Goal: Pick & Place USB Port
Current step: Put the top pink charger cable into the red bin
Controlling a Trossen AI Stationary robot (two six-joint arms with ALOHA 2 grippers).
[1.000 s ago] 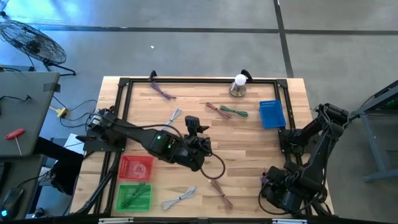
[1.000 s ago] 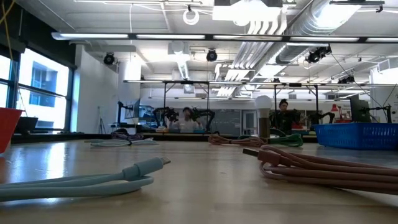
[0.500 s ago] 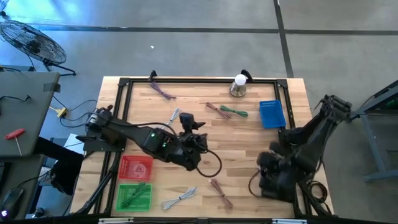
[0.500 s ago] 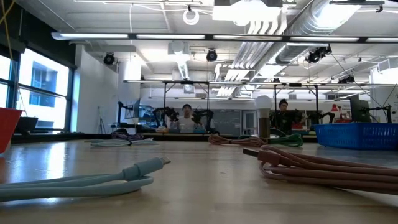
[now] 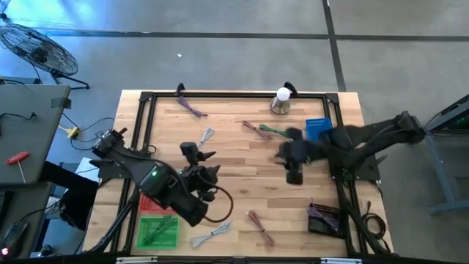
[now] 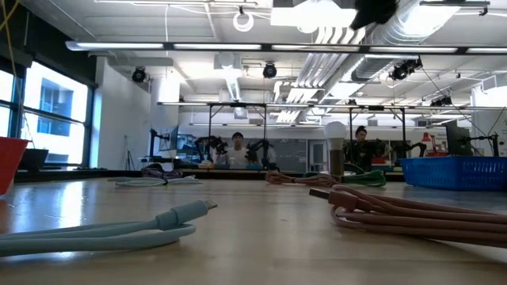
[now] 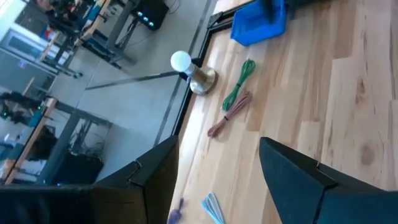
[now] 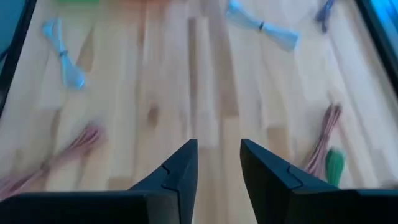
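While the green tray and red tray sit at the desk's near left, the left gripper hovers high over the desk's middle-left with jaws parted and empty. Pale blue cable lies beside it, pink cable toward the front. The right gripper hangs mid-desk, jaws apart, empty, near the blue basket.

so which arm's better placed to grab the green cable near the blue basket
Right, most likely. The right hand hangs open above the table just below the green cable and beside the blue basket. The left hand is empty too, but sits farther off, over the table's middle-left.
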